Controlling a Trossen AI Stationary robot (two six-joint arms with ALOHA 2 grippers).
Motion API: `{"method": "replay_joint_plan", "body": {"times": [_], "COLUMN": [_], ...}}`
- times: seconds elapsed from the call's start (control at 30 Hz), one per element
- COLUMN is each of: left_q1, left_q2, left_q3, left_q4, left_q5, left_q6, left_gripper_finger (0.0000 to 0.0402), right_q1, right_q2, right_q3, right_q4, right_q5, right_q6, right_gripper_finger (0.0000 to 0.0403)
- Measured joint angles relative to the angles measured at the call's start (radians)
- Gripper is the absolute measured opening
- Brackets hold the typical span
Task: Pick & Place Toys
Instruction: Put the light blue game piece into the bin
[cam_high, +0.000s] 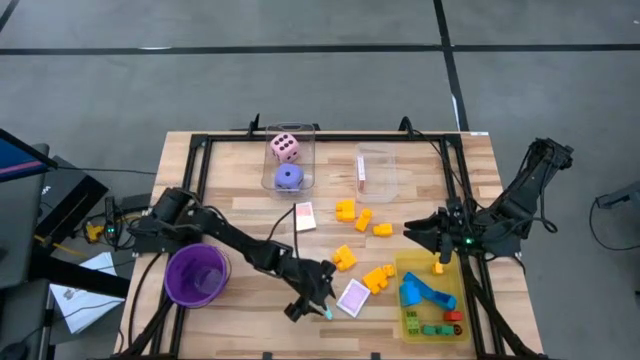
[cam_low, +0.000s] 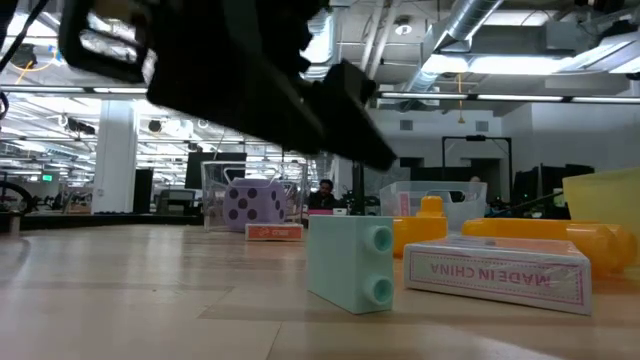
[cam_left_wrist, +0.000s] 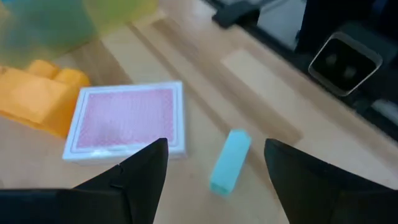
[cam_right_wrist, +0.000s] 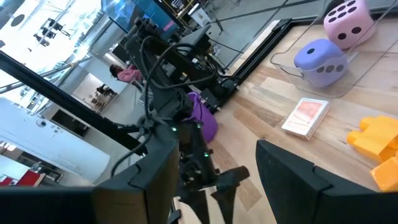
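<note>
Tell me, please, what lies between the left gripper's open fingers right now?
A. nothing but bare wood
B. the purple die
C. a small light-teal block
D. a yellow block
C: in the left wrist view the light-teal block lies on the table between the open fingers of the left gripper, beside the pink-backed card box.

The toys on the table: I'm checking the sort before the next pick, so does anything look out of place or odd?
Mostly scattered yellow plastic blocks and two pink-backed card packs. The oddest is a small light-teal plastic block lying alone near the table's front edge, between the open left gripper's fingers. The right gripper waits, open.
</note>
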Motion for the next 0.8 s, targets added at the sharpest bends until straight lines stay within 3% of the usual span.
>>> {"method": "replay_joint_plan", "body": {"times": [0.23,0.4,0.8], "left_q1": [-0.008,-0.018,-0.017], "left_q2": [0.06,0.075,0.075], "left_q3": [0.0,0.0,0.0], "left_q4": [-0.001,0.001,0.001], "left_q5": [0.05,-0.011,0.007], "left_q6": [0.048,0.112,0.11], "left_gripper_finger": [0.0259,0.0253,0.0135], "right_q1": [0.0,0.0,0.0], "right_q2": [0.0,0.0,0.0], "right_q3": [0.0,0.0,0.0], "right_q4": [-0.005,-0.008,-0.009], "right_q5": [-0.001,-0.001,-0.001], "right_q6": [0.0,0.001,0.0], "right_gripper_finger": [0.0207,0.0207,0.0207]}}
